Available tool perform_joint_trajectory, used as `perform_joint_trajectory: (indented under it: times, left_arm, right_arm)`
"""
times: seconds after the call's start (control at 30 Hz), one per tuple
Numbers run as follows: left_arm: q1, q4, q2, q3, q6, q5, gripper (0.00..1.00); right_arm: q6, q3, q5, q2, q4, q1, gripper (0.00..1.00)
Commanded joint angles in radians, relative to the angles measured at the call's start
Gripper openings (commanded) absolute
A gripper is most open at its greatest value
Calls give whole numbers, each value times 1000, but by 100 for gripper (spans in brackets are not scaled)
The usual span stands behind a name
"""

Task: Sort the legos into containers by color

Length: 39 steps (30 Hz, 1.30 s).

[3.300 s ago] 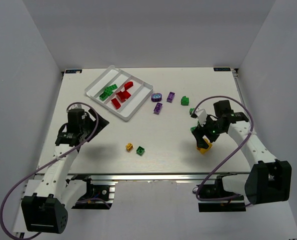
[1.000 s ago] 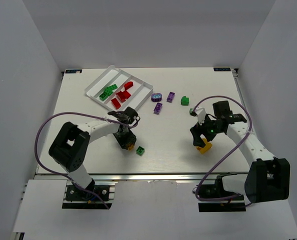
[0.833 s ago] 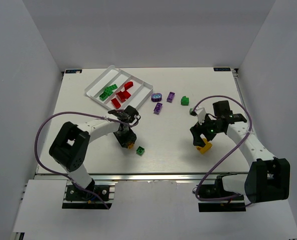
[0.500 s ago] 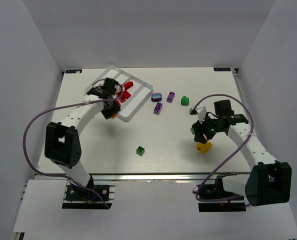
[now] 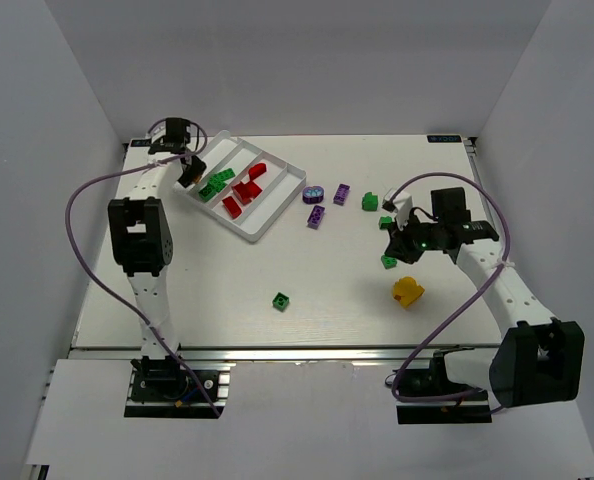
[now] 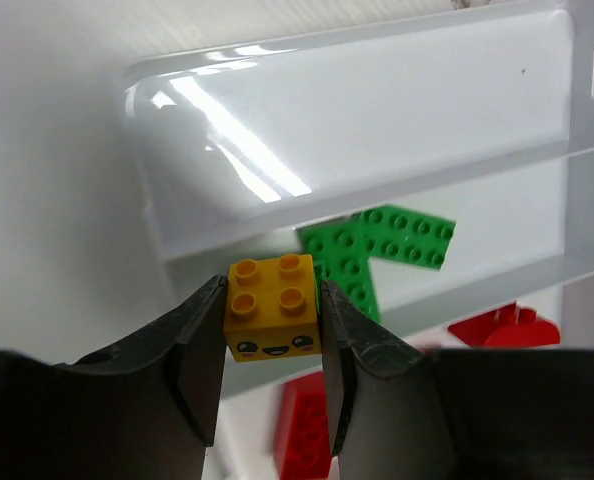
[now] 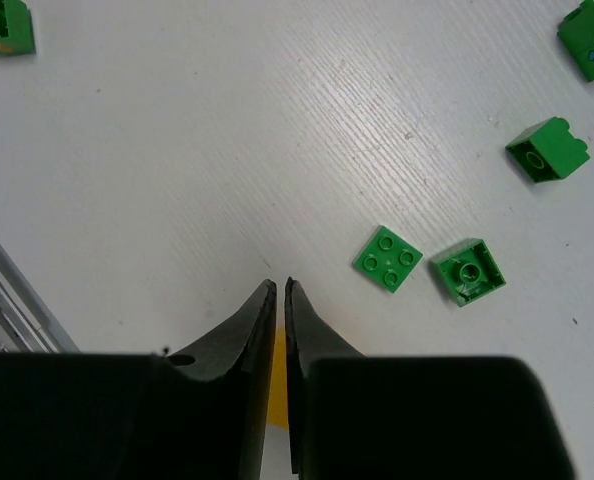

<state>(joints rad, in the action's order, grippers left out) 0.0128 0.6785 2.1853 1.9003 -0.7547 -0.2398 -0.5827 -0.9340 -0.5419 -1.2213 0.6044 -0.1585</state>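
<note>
Gripping yellow brick: left end effector; right end effector nearly closed (empty).

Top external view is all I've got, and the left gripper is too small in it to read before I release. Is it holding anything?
Observer: Yes. The left wrist view shows the left gripper closed on a yellow brick with a smiley face on its side.
Operator: Which compartment is it over?
Observer: It lines up with the tray divider between the empty outer compartment and the one holding green plates. I can't tell which side it's over.
Operator: And the right gripper?
Observer: On the right wrist view, the right gripper has its jaws almost together with nothing between them.
</note>
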Motion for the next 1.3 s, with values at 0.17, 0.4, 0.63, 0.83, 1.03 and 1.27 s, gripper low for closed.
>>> perform_joint_trajectory:
  times: [0.17,0.4,0.63,0.83,1.03,1.27]
  left_arm:
    - [-7,-258,102,89,-136,65,7]
    - [-8,-342,151,126,-170,80,12]
    - [-11,-382,228,143,-198,213,35]
    - [-11,-349,275,204,-209,235,63]
    - [-54,-372,206,201,-189,276,72]
    - [-60,-510,-71,-40,-78,404,74]
  right_arm:
    - [12,-38,-32,-47,-78,-1,16]
    - [7,-31,-33,-69,-97,-3,18]
    - [12,-46,-41,-101,-106,-1,26]
    - [-6,-71,-50,-124,-92,-1,54]
    - [-31,-74,-40,-107,-69,-1,87]
    - [-74,-75,185,-141,118,-1,89]
